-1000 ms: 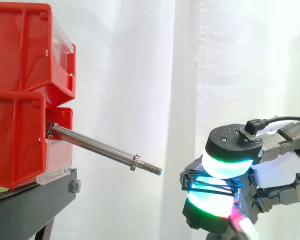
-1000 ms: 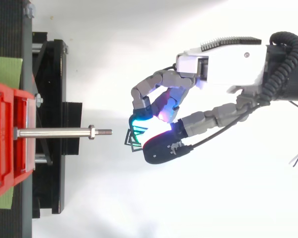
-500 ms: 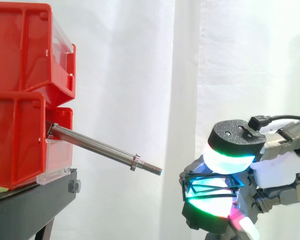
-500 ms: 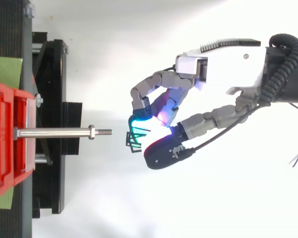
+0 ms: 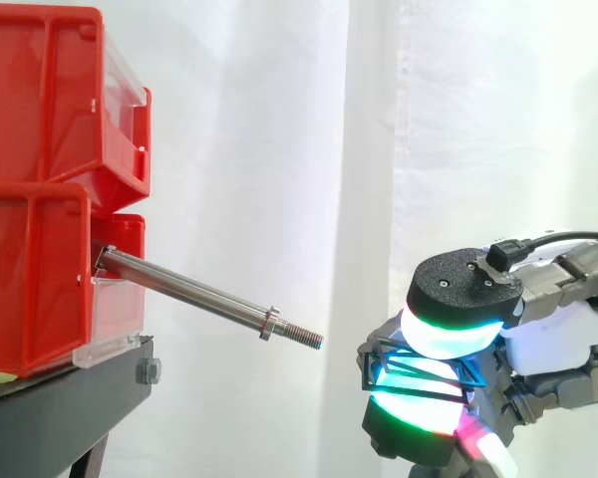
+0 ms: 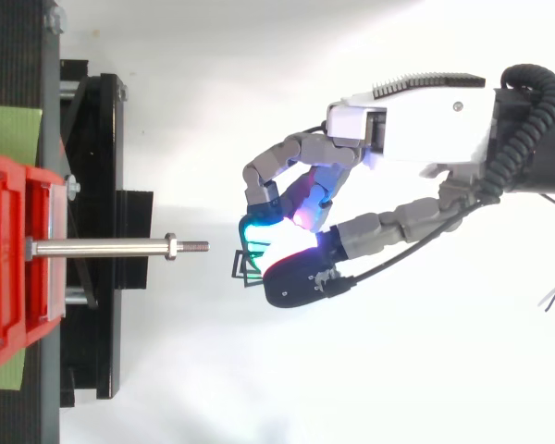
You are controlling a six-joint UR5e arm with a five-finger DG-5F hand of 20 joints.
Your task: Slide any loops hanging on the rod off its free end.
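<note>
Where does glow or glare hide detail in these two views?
Side view: the hand's glowing pads wash cyan light over the dark loops pinched between them; the rod carries a bright streak. Top view: the glow blooms at the fingertips, swallowing part of the loops; the stand casts a soft shadow.

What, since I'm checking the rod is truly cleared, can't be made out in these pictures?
1. Loop count: in the side view the hand pinches the loops and its glowing pads cover most of them; from above they are too small to count.
2. Fixed end of the rod: hidden inside the red bin in both views.
3. Legs of the stand: cut off by the side view's bottom edge.
</note>
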